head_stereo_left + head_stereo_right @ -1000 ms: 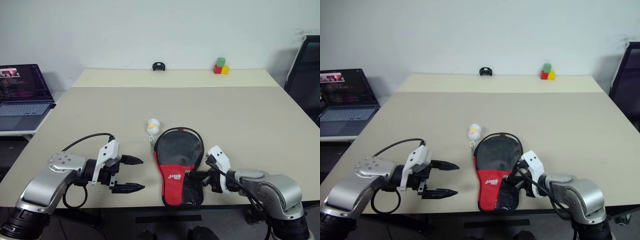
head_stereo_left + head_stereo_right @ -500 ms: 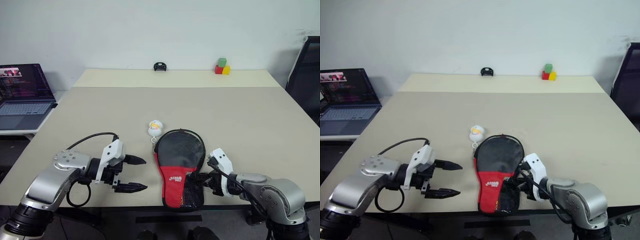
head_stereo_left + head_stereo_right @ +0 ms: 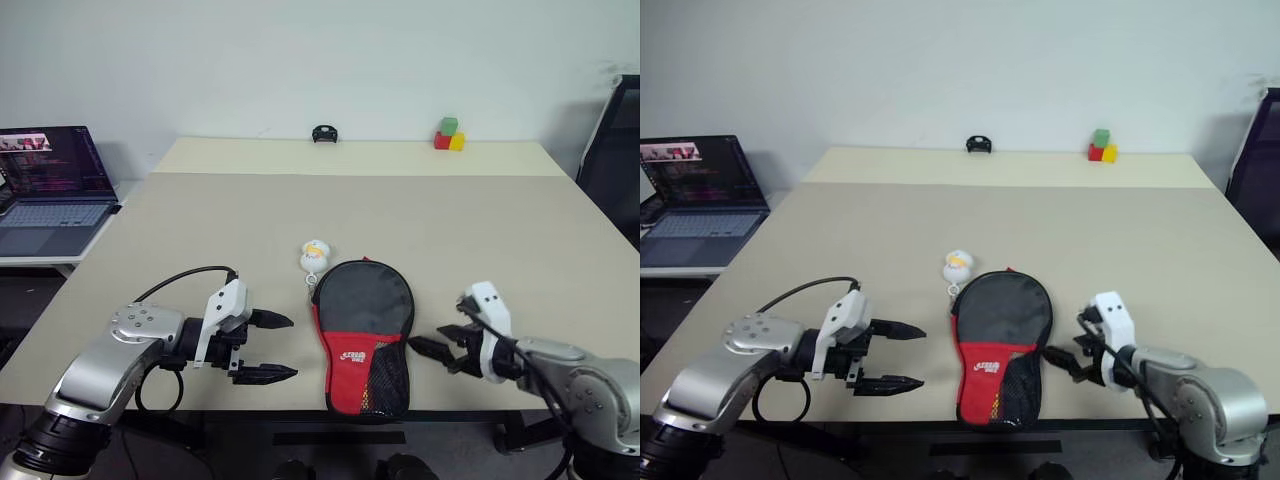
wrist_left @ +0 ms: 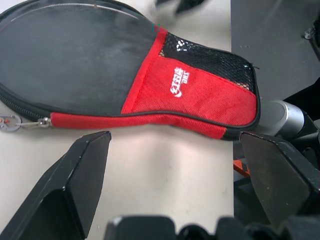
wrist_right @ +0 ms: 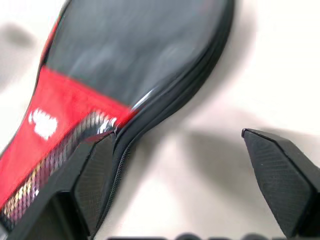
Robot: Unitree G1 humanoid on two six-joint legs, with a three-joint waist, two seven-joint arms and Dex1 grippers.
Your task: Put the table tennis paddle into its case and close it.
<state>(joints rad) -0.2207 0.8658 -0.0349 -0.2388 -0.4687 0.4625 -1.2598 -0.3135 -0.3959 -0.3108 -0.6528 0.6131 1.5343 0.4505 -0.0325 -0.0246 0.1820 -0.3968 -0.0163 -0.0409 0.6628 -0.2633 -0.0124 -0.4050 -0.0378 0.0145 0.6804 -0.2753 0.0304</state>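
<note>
So the case sits flat near the front edge of the bench, with bare bench on either side, so my left end effector and right end effector each have an open lane in. Only clutter up close is the little white ball charm just beyond its top. The coloured blocks and small black thing are well apart at the far edge.
</note>
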